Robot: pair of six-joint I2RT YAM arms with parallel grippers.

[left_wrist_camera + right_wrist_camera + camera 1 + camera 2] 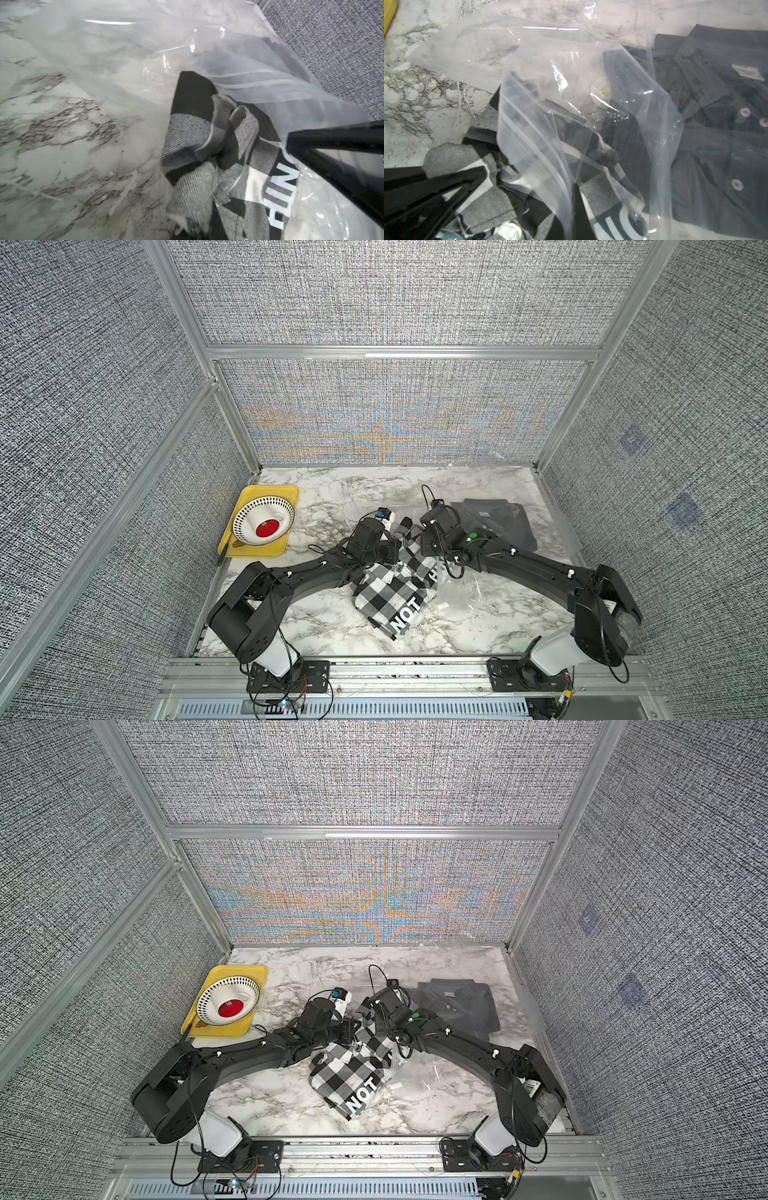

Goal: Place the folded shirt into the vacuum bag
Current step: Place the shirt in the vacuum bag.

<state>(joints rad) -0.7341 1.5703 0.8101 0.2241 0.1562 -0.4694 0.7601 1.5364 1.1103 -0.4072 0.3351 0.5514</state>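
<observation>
Right wrist view: my right gripper pinches the zip-seal lip of the vacuum bag and holds the mouth raised, while my left gripper is clamped on a fold of the black-and-white checked shirt at the opening. Only the shirt's far end sits under the lifted plastic — in both top views its near half, lettered "NOT", lies on the marble table at near centre, outside the bag. A dark buttoned shirt lies flat under the plastic at far right, apparently already inside, near the round white valve. I judge the job roughly half done — the checked shirt must go fully past the seal before both grips let go.
</observation>
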